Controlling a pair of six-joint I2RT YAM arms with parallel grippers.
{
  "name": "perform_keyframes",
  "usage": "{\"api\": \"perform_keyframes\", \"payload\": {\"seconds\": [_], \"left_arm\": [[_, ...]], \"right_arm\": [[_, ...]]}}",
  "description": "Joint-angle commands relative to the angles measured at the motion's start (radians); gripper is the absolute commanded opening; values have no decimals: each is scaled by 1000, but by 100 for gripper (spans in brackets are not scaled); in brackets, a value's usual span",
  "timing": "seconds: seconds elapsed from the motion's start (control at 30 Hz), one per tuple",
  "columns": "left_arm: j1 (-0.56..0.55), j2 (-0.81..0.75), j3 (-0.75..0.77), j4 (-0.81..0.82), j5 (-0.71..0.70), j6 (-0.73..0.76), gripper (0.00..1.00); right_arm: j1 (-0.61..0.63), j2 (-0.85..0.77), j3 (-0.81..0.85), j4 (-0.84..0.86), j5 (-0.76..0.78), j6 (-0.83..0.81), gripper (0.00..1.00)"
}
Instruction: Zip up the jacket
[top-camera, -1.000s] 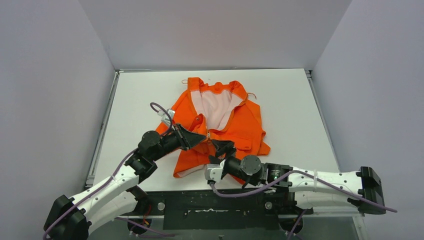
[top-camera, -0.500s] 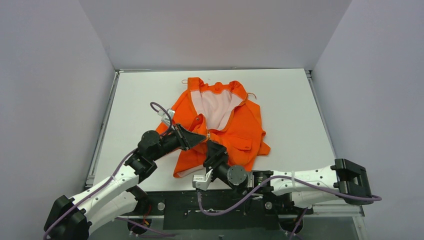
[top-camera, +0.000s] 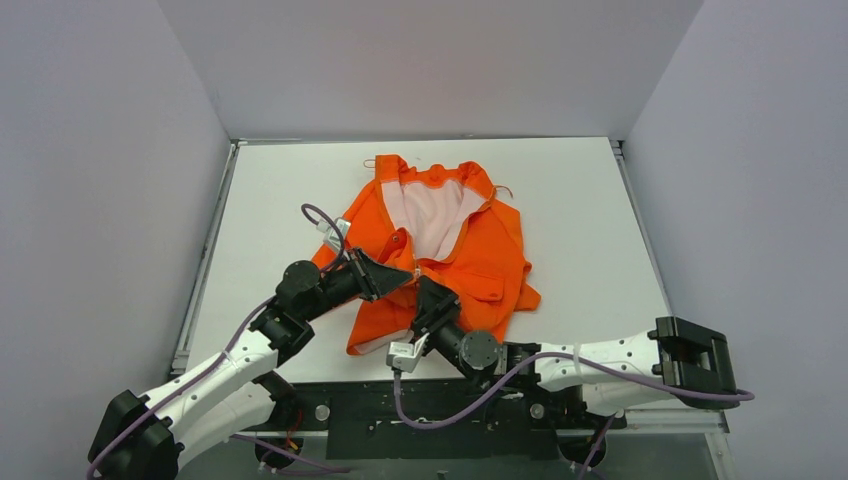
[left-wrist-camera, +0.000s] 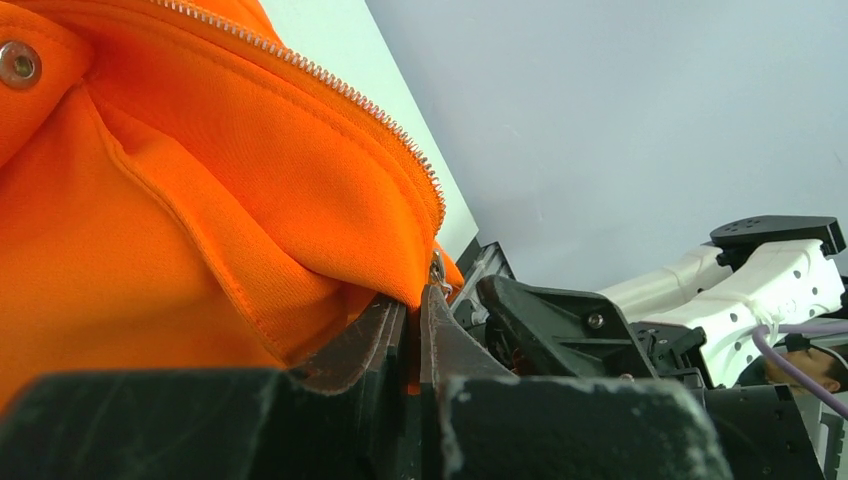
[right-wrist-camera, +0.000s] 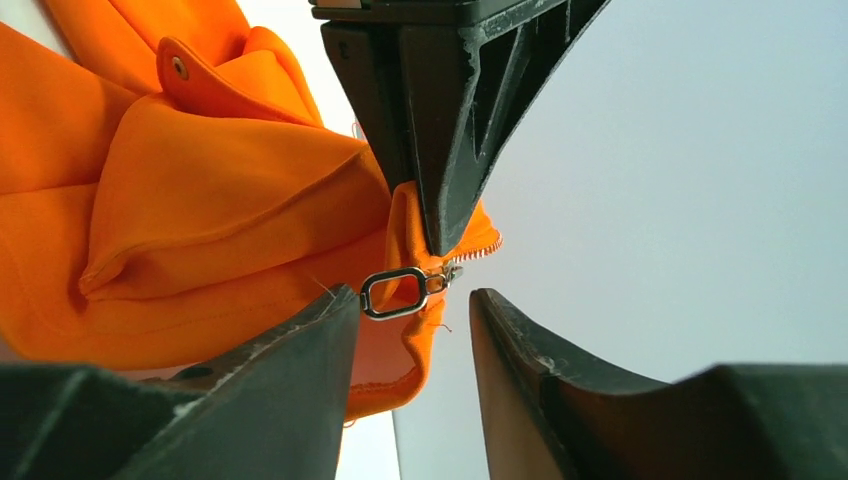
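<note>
at the middle of the white desk, somewhat toward its near side, the jacket is laid with its front upward and its collar toward the far edge. the upper front is spread apart, so that the pale lining is exposed, while the lower front is drawn together. a flap pocket is seen on the right panel; its flap is folded down over the opening, and what is inside cannot be told. a metal snap is carried on another flap, seen in the right wrist view.

the left claw is clenched on the orange fabric edge at the lower end of the zipper teeth; a thin fold of cloth is pinched between its fingers.

the right claw is placed just on the near side of the left claw, tips almost meeting. its jaws are held apart, released, and the metal zipper pull is hung between them, close to one finger. whether that finger is touched by the pull cannot be told. nothing is gripped by this claw.
</note>
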Motion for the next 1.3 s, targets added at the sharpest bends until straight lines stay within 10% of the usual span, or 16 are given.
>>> {"api": "perform_keyframes", "payload": {"seconds": [0.0,0.4,0.83,1.27], "left_arm": [[6,-5,58,43,21,-3,0],[7,-5,53,41,23,1,0],[12,6,52,44,96,38,0],[14,12,59,50,187,74,0]], "right_arm": [[-5,32,-5,122,15,6,42],[-12,-4,3,104,13,46,0],[-198,-183,208,-434,-360,493,0],[-358,-150,329,-583,-580,646,0]]}}
